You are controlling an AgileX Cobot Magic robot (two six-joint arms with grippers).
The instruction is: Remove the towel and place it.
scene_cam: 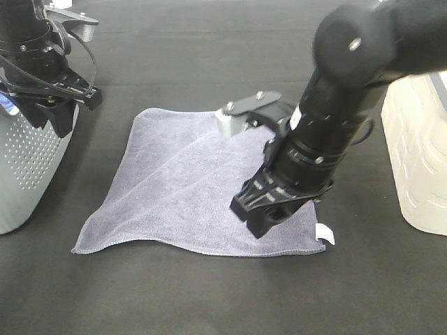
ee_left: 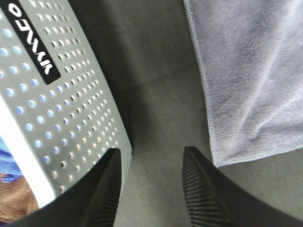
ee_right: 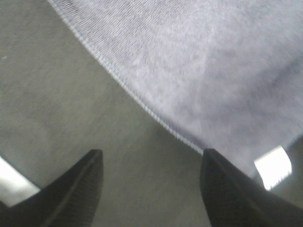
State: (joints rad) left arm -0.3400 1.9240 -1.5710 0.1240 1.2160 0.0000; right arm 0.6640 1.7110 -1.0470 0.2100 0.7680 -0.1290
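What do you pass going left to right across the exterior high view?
Grey perforated basket with the left tool above it → grey-lavender towel → right tool over the towel → small white tag → cream container.

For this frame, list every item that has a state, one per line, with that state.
towel: spread out on the dark table, one diagonal crease, tag corner nearest the right claw, not held.
left claw: open, empty, beside the grey perforated basket.
right claw: open, empty, over the towel's hem.
grey perforated basket: upright, blue cloth inside.
white container: upright at the right edge.
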